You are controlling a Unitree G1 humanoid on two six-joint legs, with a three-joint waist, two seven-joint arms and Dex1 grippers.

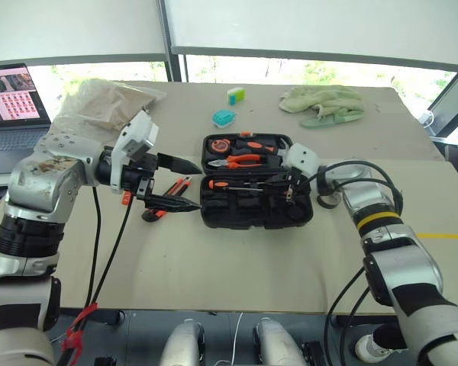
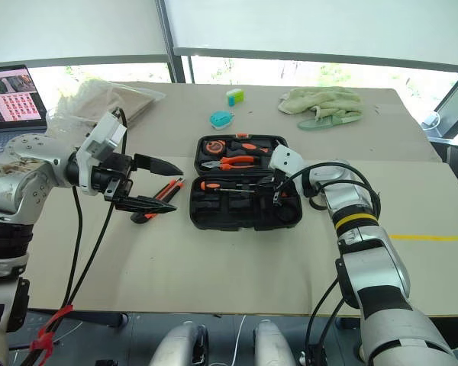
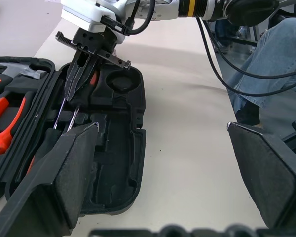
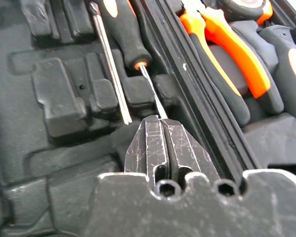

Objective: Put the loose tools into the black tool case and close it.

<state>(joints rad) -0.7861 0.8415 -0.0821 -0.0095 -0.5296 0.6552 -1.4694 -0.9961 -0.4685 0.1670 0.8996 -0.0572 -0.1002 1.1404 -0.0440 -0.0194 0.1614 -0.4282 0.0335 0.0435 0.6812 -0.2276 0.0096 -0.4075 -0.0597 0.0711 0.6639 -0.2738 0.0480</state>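
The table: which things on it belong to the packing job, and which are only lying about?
Belong to the job:
- black tool case, open
- screwdrivers in its near half, right tool shut at one shaft
- loose utility knife beside the case

Lying about:
- green cloth
- teal object
- green object
- laptop
- plastic bag

Matt black plastic tool case (image 1: pixel 257 206), scuffed metal pincer (image 4: pixel 164 148)
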